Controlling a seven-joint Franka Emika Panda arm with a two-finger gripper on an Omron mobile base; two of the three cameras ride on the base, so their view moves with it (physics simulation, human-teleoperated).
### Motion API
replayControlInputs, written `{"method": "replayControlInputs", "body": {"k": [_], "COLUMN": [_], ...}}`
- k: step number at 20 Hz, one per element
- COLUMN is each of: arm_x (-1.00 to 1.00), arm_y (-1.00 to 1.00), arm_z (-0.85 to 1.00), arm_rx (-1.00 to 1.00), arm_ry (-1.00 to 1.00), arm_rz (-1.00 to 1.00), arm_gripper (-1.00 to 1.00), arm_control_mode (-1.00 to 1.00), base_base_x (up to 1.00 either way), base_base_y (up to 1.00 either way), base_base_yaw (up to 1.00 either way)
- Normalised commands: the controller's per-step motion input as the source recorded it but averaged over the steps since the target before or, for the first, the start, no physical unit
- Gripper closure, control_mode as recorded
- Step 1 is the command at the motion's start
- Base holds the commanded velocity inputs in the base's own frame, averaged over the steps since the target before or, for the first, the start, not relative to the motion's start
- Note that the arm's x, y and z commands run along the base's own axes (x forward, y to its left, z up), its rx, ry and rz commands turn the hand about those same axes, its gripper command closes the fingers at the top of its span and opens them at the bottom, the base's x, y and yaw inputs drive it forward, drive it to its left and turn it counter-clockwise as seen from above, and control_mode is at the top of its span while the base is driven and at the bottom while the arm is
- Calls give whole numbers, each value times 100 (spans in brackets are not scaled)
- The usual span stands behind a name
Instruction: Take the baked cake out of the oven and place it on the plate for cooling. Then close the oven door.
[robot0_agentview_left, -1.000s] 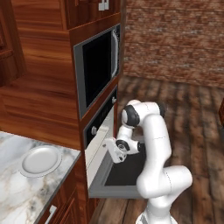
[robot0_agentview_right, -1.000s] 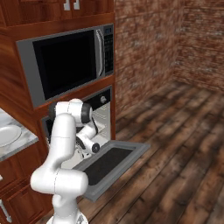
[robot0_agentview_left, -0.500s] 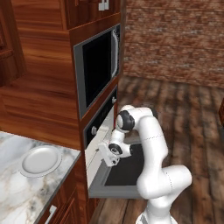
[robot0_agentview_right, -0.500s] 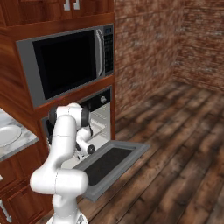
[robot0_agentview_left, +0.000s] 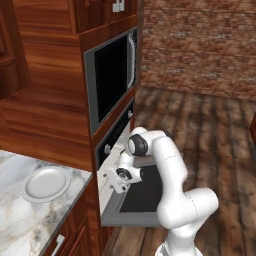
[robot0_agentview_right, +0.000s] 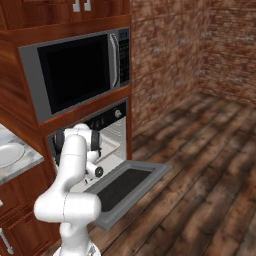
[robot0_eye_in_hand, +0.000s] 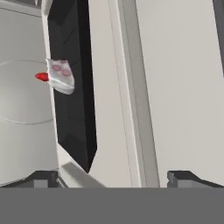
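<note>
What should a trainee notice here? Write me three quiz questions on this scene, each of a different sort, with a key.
1. True or false: the oven door hangs open.
2. The plate on the marble counter is: A) empty, B) cracked in two, C) upside down.
3. In the hand view, is the claw open or shut, and does it hold the cake?

Key
1. True.
2. A.
3. Open; it holds nothing, and the cake sits ahead of it, apart from the fingertips.
</note>
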Motion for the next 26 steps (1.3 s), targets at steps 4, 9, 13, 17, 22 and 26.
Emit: {"method": "replayControlInputs", "body": {"k": [4,9,13,17,22,26], "arm_x": [18,20,20,15,11,1], "arm_y": [22,23,18,14,5,2], "arm_z": [-34,-33,-33,-32,-30,-26], "arm_rx": [-3,-4,-3,-3,-4,-9], "arm_ry": [0,0,0,0,0,0], "arm_rz": [1,1,1,0,0,0], "arm_gripper": [-100,-100,-100,-100,-100,100], "arm_control_mode": [-100,-100,-100,-100,-100,-100], "base_base_x": [0,0,0,0,0,0], "base_base_y": [0,0,0,0,0,0], "base_base_yaw": [0,0,0,0,0,0]}}
